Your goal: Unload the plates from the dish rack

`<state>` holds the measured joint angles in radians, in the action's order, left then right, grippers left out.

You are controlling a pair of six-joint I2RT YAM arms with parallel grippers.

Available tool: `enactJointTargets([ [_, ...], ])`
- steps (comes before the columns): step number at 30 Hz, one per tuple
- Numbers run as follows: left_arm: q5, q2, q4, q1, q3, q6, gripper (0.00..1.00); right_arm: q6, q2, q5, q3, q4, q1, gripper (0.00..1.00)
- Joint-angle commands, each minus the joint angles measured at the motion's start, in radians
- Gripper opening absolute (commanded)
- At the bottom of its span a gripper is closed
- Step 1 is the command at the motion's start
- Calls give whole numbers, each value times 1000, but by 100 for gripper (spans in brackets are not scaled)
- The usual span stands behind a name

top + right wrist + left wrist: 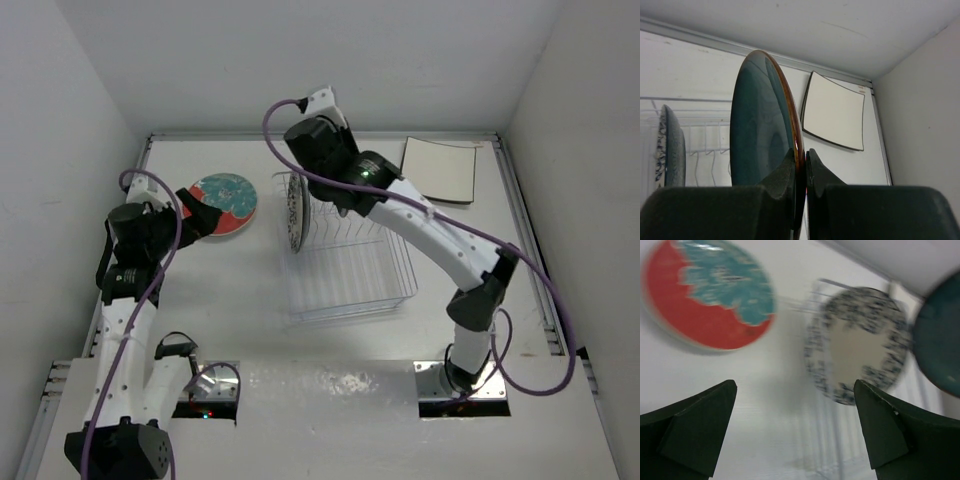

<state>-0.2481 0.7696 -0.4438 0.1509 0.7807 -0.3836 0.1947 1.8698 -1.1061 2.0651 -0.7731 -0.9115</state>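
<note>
The dish rack (350, 270) is a white wire basket in the middle of the table. A white plate with dark floral rim (294, 212) stands upright in its left end; it also shows in the left wrist view (857, 350) and in the right wrist view (667, 145). My right gripper (801, 165) is shut on the rim of the dark teal plate (762, 130) and holds it upright above the rack's far end. The red-and-teal plate (225, 205) lies flat on the table left of the rack. My left gripper (795, 430) is open and empty beside it. A square white plate (440, 168) lies at the back right.
White walls close the table at the back and on both sides. A metal rail (525, 230) runs along the right edge. In the top view the right arm (440, 235) reaches across over the rack.
</note>
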Motion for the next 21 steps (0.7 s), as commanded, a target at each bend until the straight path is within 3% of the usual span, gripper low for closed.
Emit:
enactJointTargets([
  [1, -485, -29, 284, -10, -40, -102, 100, 3, -217, 52, 21, 74, -4, 0],
  [4, -618, -44, 551, -10, -70, -219, 100, 83, -314, 285, -13, 25, -4, 0],
  [8, -661, -23, 564, -13, -40, -213, 100, 173, -376, 633, -26, 9, -3, 0],
  [11, -684, 0, 556, -17, -49, -222, 100, 219, -411, 777, -51, 41, -1, 0],
  [17, -790, -22, 737, -36, -119, -354, 97, 299, -455, 945, -141, 156, 8, 0],
  [21, -815, -41, 761, -57, -113, -371, 93, 334, -474, 1015, -197, 219, 10, 0],
])
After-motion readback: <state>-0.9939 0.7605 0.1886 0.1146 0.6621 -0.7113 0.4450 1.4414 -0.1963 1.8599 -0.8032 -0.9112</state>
